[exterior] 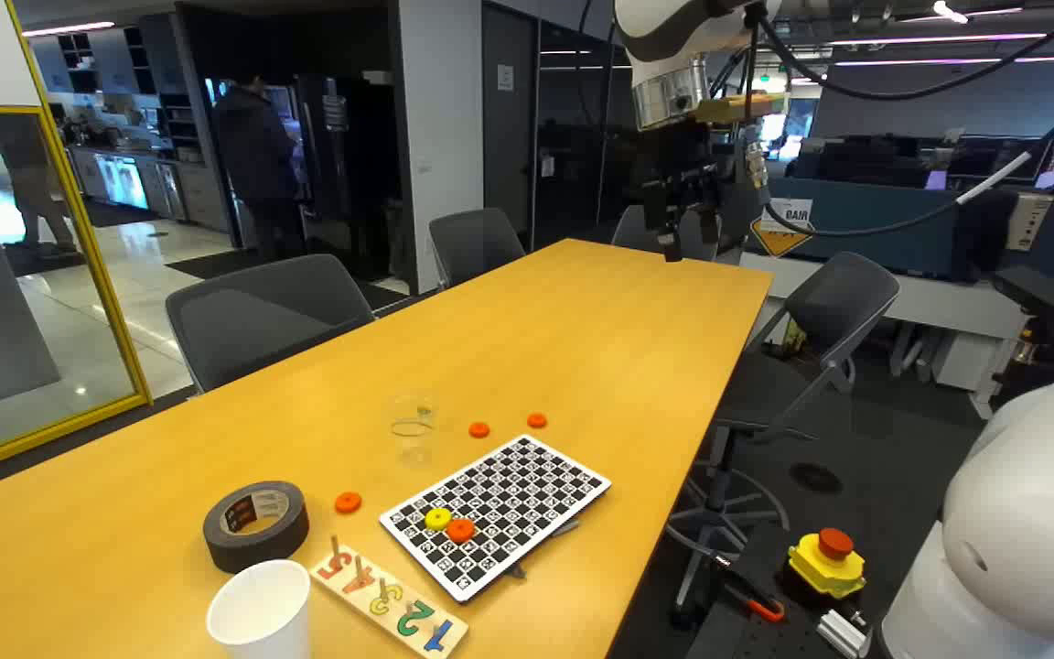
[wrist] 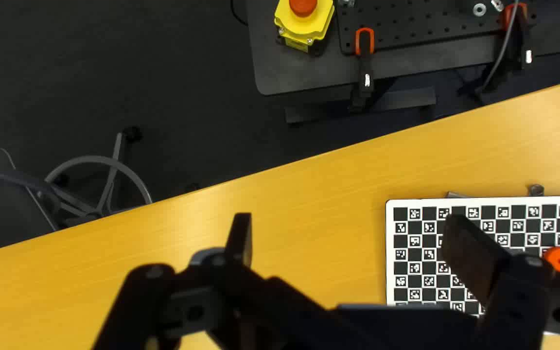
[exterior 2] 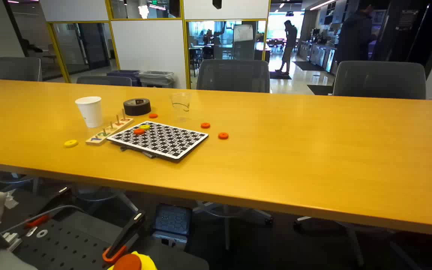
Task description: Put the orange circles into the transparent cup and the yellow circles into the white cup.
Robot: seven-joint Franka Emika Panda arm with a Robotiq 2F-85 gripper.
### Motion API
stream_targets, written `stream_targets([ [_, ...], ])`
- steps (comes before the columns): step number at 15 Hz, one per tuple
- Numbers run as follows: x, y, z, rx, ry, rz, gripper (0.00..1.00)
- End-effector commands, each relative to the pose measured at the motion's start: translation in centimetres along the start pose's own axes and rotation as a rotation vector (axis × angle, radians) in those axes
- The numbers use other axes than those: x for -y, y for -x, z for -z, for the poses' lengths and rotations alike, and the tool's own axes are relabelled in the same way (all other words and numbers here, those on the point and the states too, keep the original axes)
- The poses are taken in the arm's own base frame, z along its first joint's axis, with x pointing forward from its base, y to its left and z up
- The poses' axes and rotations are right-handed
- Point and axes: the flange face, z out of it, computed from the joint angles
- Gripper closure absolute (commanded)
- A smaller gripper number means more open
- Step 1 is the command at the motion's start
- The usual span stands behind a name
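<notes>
Hovering high over the desk (exterior: 618, 348), my end effector (wrist: 348, 234) holds nothing, its jaws spread wide, and I judge it to be off the short end of the checkerboard (exterior: 513, 499) that faces away from the white cup (exterior: 262, 609). In the wrist view the checkerboard starts within the gap and runs out to one side, where an orange disc (wrist: 559, 259) lies on it beyond the jaws. Reaching that one would mean travelling along the checkerboard's length toward its white-cup end, then down; a yellow disc (exterior: 438, 519) sits just beside it on the checkerboard, so I could catch the wrong colour. Nearer to me, I think, are a second orange disc (exterior 2: 223, 135) just past one corner of the checkerboard and a third orange disc (exterior 2: 205, 125) off its adjoining long side, the side where the transparent cup (exterior 2: 180, 107) stands; I can't make those out in the wrist view. A fourth orange disc (exterior 2: 153, 116) lies by the other corner of that side, and a second yellow disc (exterior 2: 71, 143) rests beyond the checkerboard's white-cup end, past the number pegboard (exterior 2: 110, 131). None has a long axis, so I needn't twist to match: I'd head for the corner with the second orange disc and descend only once over it.
</notes>
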Motion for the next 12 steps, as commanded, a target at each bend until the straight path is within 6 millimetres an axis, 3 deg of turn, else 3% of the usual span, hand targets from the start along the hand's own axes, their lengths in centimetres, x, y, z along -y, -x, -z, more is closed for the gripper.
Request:
stream_targets([
  [1,0.0,0.0,0.2,-0.003,0.000,-0.001,0.00],
  [7,-0.1,0.2,0.6,-0.012,0.001,-0.002,0.00],
  [12,1.2,-0.6,-1.0,-0.036,0.014,0.005,0.00],
])
